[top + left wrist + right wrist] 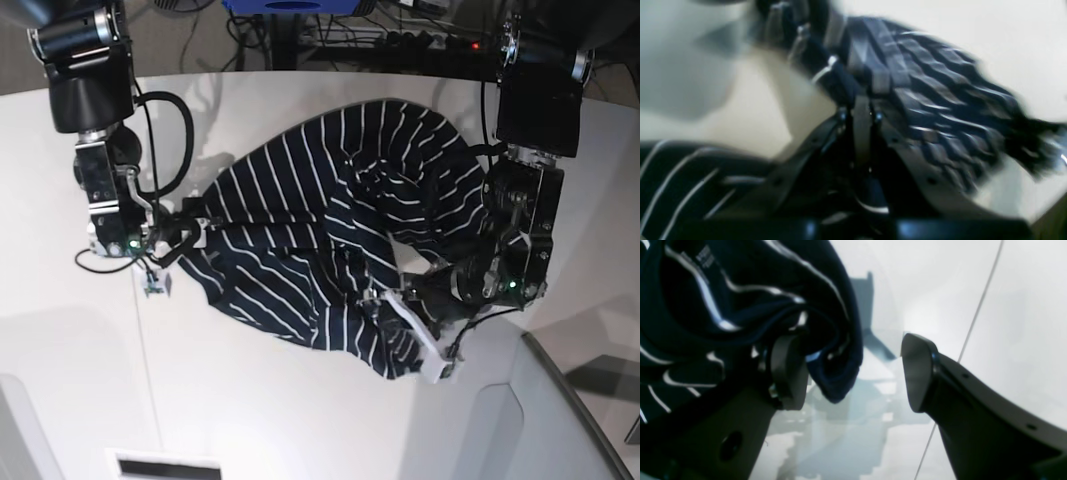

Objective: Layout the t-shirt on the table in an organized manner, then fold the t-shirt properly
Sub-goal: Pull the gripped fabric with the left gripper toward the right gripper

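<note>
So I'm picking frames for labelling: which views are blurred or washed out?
Left wrist view: heavy motion blur smears the t-shirt and the left gripper. Right wrist view: sharper, but the table is washed out, with soft shadows. Base view: crisp, evenly lit, stripes easy to read.

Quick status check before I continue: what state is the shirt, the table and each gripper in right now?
t-shirt: crumpled and bunched on the table, not yet laid flat, unfolded.
table: bare white around the shirt.
left gripper: shut on a pinch of t-shirt fabric.
right gripper: open, shirt edge draped over one finger, not clamped.
</note>
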Tool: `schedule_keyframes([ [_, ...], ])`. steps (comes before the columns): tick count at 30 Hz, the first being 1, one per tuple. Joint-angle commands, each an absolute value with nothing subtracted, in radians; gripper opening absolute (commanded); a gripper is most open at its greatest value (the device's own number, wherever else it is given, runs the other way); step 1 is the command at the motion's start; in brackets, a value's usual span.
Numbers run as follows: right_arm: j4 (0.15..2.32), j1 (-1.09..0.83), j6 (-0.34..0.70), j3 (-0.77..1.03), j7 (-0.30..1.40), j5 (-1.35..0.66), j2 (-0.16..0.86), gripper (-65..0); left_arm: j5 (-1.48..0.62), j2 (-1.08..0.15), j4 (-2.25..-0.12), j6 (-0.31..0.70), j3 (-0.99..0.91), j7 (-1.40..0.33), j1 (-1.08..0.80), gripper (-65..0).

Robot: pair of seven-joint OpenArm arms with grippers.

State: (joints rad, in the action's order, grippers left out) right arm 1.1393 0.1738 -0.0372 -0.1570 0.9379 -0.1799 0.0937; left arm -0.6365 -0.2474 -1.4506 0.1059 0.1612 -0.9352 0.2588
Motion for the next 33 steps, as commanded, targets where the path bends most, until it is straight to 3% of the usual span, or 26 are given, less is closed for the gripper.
schedule_keyframes([
  [1,1.139,0.179,-0.033,-0.156,0.943,-0.191,0.096,-24.5,-0.639,-0.251,-1.504,0.105,0.159,-0.947,0.260,-65.0],
  [11,1.139,0.185,-0.035,-0.012,0.943,-0.189,0.096,-24.5,-0.639,-0.300,-1.917,0.105,0.185,-1.109,0.077,-65.0],
  [21,1.193,0.173,-0.019,0.025,0.938,-0.189,0.102,-23.4,-0.564,-0.371,-1.913,0.104,0.308,-1.018,-0.099,-65.0],
  [27,1.475,0.088,0.174,0.016,0.894,-0.188,0.116,-19.1,-0.358,-0.363,-1.880,0.104,0.308,-1.013,-0.176,-65.0],
  [31,1.434,0.171,0.341,-0.050,0.886,-0.188,0.117,-19.5,-0.334,-0.364,-1.879,0.105,0.300,-1.013,-0.197,-65.0],
  [33,1.353,0.237,0.366,-0.082,0.852,-0.186,0.117,-19.5,-0.332,-0.364,-1.877,0.105,0.300,-1.013,-0.199,-65.0],
])
